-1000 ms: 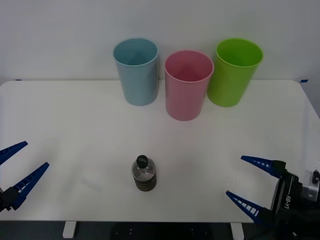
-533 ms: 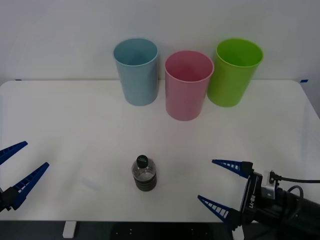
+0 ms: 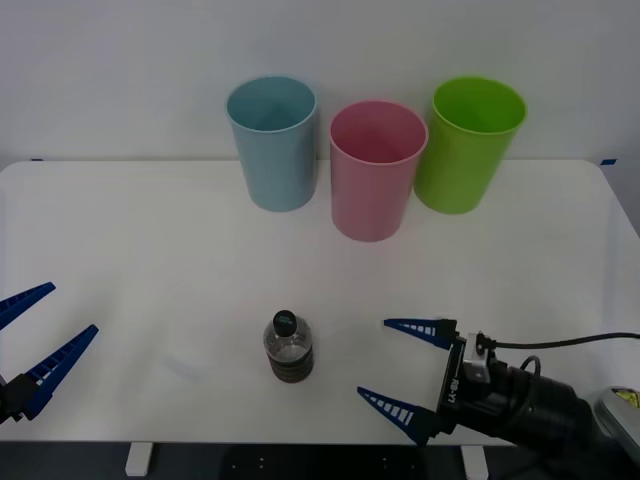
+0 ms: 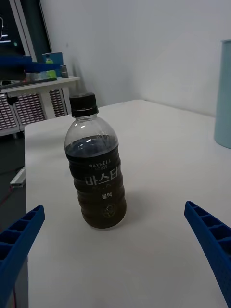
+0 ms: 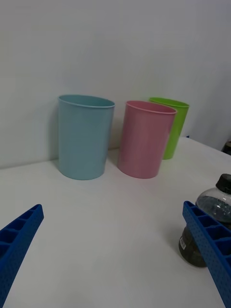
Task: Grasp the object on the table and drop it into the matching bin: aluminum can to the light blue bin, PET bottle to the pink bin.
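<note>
- Right gripper (image 3: 398, 368) low in the lower right of the front frame, just above the near table edge, blue fingers (image 3: 415, 326) spread wide, nothing between them, tips pointing left toward the PET bottle (image 3: 288, 347).
- Standing upright just left of those fingertips, apart from them, at lower centre of the front frame on the white table (image 3: 150, 250); black cap on top, dark liquid and dark label below.
- From the right wrist camera, bottle (image 4: 96, 163) centred left between the two spread fingers (image 4: 209, 240), not touched by either.
- Left gripper (image 3: 30, 340) at the lower left edge, fingers also wide apart and empty, well away from the bottle.
- Farther back, upper centre of the front frame: light blue bin (image 3: 273, 145), pink bin (image 3: 375, 170) and lime green bin (image 3: 465, 145) in a row, left to right, all upright and open-topped.
</note>
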You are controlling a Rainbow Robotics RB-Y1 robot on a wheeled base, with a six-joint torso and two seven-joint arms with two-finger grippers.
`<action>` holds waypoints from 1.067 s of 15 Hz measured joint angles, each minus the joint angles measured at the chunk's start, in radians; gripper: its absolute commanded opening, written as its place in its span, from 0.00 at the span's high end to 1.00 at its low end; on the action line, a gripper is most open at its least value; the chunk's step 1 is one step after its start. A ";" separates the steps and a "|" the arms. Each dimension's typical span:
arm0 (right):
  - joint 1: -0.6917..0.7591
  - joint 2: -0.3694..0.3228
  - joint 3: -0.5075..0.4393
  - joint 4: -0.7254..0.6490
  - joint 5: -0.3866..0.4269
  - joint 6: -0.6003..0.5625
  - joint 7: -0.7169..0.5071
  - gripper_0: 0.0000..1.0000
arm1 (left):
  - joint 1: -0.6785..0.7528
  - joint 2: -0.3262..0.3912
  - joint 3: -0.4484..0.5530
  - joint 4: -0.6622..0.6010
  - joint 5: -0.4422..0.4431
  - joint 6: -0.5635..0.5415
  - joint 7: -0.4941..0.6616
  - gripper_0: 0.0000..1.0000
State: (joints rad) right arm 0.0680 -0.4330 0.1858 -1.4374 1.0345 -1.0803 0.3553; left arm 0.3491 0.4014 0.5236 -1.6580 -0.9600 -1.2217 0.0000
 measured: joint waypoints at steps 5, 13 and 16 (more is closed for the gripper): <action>-0.046 0.066 0.014 0.058 0.060 0.021 0.033 0.00 | 0.000 0.000 0.000 0.000 0.000 0.000 0.000 0.00; -0.076 0.081 0.130 0.063 0.068 0.126 0.063 0.00 | 0.000 0.000 0.000 0.000 0.000 0.000 0.000 0.00; -0.098 0.085 0.180 0.063 0.068 0.184 0.065 0.00 | 0.000 0.000 0.000 0.000 0.000 0.000 0.000 0.00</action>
State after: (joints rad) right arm -0.0304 -0.3478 0.3654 -1.3743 1.1029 -0.8964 0.4203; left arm 0.3491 0.4014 0.5236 -1.6580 -0.9600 -1.2217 0.0000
